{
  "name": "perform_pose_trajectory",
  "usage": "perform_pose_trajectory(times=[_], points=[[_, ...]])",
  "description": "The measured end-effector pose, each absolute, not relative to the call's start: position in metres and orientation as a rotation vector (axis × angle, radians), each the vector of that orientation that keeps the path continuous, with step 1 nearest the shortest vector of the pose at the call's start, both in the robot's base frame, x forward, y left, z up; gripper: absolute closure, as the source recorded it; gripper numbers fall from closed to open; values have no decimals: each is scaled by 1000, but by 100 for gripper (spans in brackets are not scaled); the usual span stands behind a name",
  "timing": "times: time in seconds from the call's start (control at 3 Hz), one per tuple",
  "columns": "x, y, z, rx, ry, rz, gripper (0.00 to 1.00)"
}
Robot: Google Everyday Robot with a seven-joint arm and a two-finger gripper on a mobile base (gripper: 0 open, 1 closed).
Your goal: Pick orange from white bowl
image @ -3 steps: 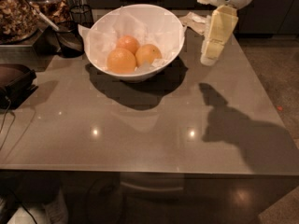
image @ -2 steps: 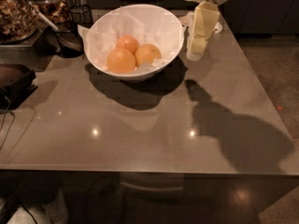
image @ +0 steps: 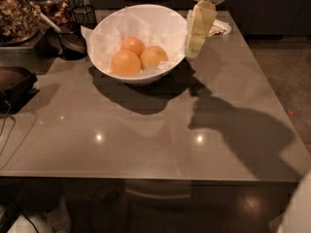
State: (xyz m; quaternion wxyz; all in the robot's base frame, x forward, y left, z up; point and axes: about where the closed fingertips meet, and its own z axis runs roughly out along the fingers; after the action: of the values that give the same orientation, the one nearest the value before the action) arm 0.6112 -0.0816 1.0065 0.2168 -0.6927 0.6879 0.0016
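Observation:
The white bowl [image: 104, 51], lined with crinkled white paper, stands at the back middle of the grey table [image: 146, 135]. Three fruits lie in it. The orange [image: 154, 56], paler yellow-orange, is the right one. A larger deeper-orange fruit [image: 126, 63] lies at the front left and a smaller reddish one [image: 132, 45] behind. My gripper [image: 194, 46], cream-coloured, hangs down from the top of the view just outside the bowl's right rim, to the right of the orange and well above the table.
A crumpled white cloth [image: 219, 28] lies behind the gripper. A black ladle-like utensil [image: 71, 42] and a glass jar [image: 17, 13] stand at the back left. A dark object [image: 14, 87] with cables sits at the left edge. The arm's shadow [image: 243, 130] falls at the right.
My gripper has moved left, from well to the right of the bowl to right beside its right rim. The bowl and fruits have not moved.

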Motion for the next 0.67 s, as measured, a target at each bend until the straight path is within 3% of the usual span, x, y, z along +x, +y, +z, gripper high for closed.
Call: perform_pose_trajectory(times=[0.67], points=[[657,-64,983,-1898,1954,96,0]])
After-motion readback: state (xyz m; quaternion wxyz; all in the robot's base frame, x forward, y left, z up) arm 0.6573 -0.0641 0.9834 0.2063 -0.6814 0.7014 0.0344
